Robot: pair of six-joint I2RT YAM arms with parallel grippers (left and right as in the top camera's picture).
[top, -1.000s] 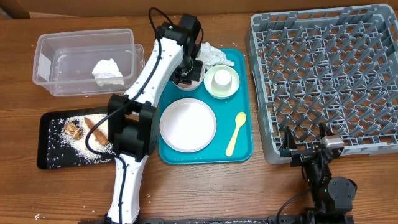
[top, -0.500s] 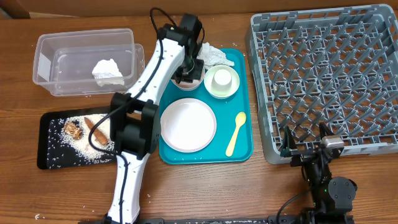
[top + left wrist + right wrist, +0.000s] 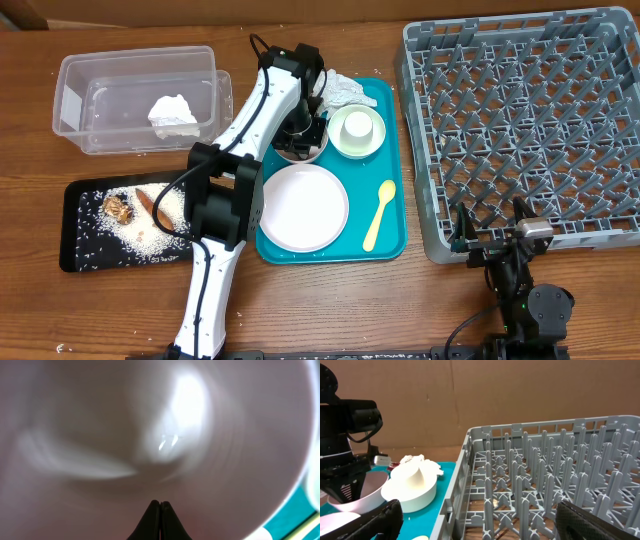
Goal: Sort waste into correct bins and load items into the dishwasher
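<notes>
My left gripper is shut with nothing between its tips. It sits low inside the pink bowl, at the back of the teal tray. I judge this bowl to be stiff, light and glossy, so it is probably slippery, and closed jaws cannot lift it. I would open them and pinch the rim, 1 finger inside and 1 outside. Just beside it stands a second pale bowl, with a crumpled napkin behind. The right gripper hangs wide open, empty, before the dish rack.
</notes>
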